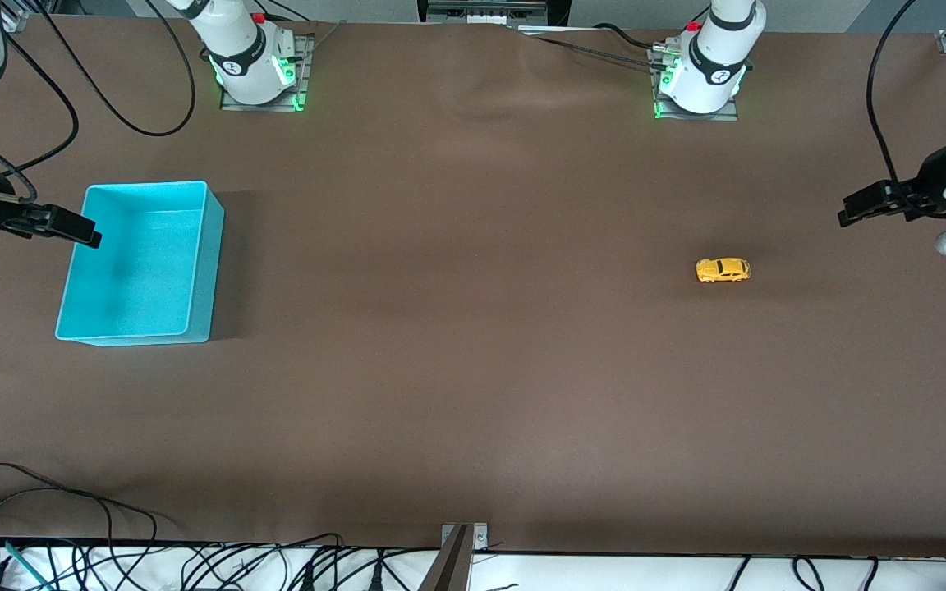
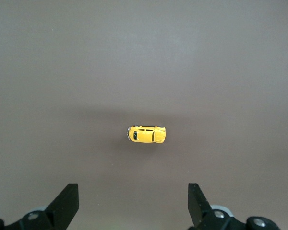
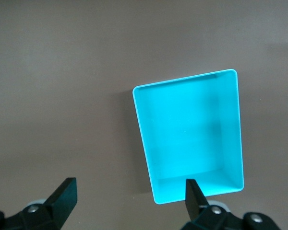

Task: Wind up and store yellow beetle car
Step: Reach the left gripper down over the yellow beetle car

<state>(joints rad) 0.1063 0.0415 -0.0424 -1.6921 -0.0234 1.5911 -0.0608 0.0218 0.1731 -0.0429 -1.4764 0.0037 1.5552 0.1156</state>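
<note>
Two grippers I log spread wide and empty: left gripper (image 2: 133, 203) up over bare table near the tiny yellow-orange toy beetle car (image 1: 723, 270), right gripper (image 3: 129, 201) above the turquoise plastic bin's (image 1: 208, 246) rim.

The front cam sits high, looking down over the whole table (image 1: 473, 369) toward the arm bases at the frame's top, while each wrist cam stares straight down from fairly high at its own patch.
</note>
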